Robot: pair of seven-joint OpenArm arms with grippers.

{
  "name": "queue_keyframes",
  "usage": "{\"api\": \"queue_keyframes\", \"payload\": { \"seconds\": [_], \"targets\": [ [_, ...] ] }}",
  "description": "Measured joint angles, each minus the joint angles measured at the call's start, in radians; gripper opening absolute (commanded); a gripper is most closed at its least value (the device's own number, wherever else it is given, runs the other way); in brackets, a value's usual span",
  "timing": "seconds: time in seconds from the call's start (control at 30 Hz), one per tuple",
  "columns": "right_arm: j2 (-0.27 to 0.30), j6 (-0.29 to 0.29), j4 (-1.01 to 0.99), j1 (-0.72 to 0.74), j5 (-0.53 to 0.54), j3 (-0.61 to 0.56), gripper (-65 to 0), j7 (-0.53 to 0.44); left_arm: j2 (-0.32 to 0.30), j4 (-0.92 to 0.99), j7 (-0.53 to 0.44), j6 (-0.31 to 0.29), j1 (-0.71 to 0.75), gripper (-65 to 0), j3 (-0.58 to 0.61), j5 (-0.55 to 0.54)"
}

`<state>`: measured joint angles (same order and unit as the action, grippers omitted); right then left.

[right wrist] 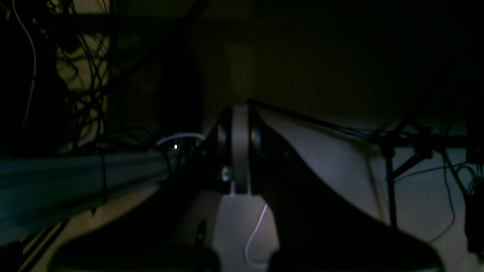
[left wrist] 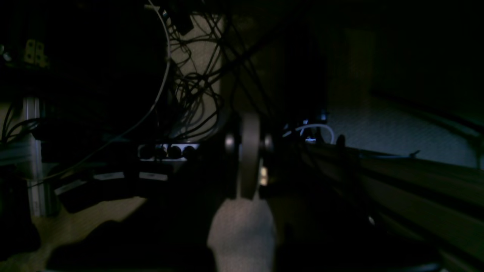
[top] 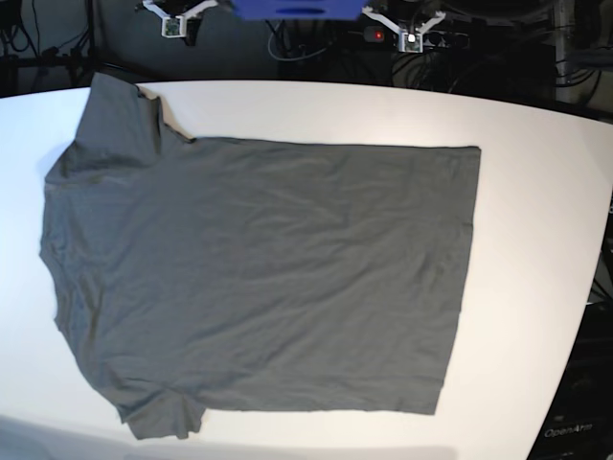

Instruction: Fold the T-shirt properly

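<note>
One T-shirt (top: 259, 278), dark grey, plain, short-sleeved. Lies spread flat on the white bench (top: 536, 192), collar end toward the base view's left, straight hem toward its right. One sleeve reaches the bench's far edge at upper left; the other sleeve lies at the near edge, lower left. Cloth shows light creases, no fold made. Bare bench surface remains beyond the hem and along the far side of the shirt.

Left claw (left wrist: 247, 166): seen in its own wrist view, very dark; jaws clenched together, nothing between them. It sits well clear of the shirt, off the bench, with a tangle of cables (left wrist: 196, 75) behind it.

Right claw (right wrist: 240, 151): seen in its own wrist view, equally dark; jaws pressed together, empty. Also well away from the shirt, a thin white wire (right wrist: 257, 230) running below it.

Two arm mounts past the bench's far edge from the shirt, either side of a blue block (top: 297, 8).
</note>
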<state>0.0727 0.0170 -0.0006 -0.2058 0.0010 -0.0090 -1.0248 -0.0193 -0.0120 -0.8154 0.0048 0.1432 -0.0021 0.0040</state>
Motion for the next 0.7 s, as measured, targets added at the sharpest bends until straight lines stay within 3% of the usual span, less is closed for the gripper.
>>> {"api": "queue_keyframes", "payload": {
  "seconds": [0.07, 0.27, 0.47, 0.7],
  "targets": [
    [0.0, 0.0, 0.0, -0.004, 0.0, 0.0, -65.0, -0.035, 0.0, 0.0, -0.018, 0.0, 0.011, -63.9, -0.002, 0.0],
    [0.0, 0.0, 0.001, -0.037, 0.0, 0.0, -65.0, -0.127, 0.0, 0.01, -0.252, 0.0, 0.065, -63.9, -0.002, 0.0],
    [0.01, 0.0, 0.002, -0.076, 0.0, 0.0, -65.0, -0.249, -0.006, 0.01, -0.386, 0.0, 0.11, -63.9, -0.002, 0.0],
    [0.009, 0.0, 0.002, -0.1, 0.0, 0.0, -65.0, -0.3, -0.009, 0.01, -0.398, 0.0, 0.12, -63.9, -0.003, -0.002]
  ]
}}
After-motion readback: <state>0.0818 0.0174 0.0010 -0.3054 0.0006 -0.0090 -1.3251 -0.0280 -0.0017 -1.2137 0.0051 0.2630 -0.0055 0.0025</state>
